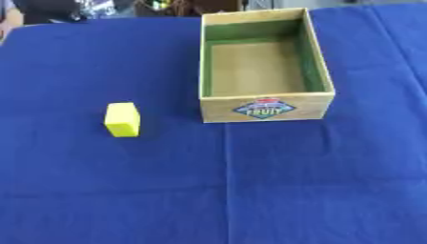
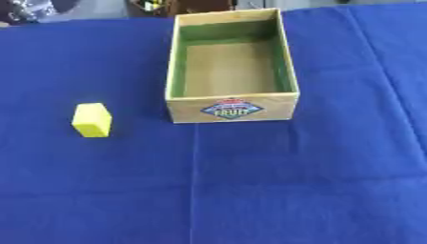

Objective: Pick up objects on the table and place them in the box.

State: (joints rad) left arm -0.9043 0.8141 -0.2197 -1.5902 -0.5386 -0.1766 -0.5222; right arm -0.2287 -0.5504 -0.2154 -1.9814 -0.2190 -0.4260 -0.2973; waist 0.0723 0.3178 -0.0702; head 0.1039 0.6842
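A small yellow block (image 1: 123, 119) lies on the blue tablecloth, to the left of the box and a little nearer to me. The wooden box (image 1: 265, 107) stands open at the upper middle, with green inner walls, a bare brown floor and a "FRUIT" label on its near wall. Nothing lies inside it. Neither of my hands shows in either view.
The blue cloth (image 1: 250, 190) covers the whole table, with faint fold lines running across and down it. Dark clutter (image 1: 100, 9) sits beyond the table's far edge at the upper left.
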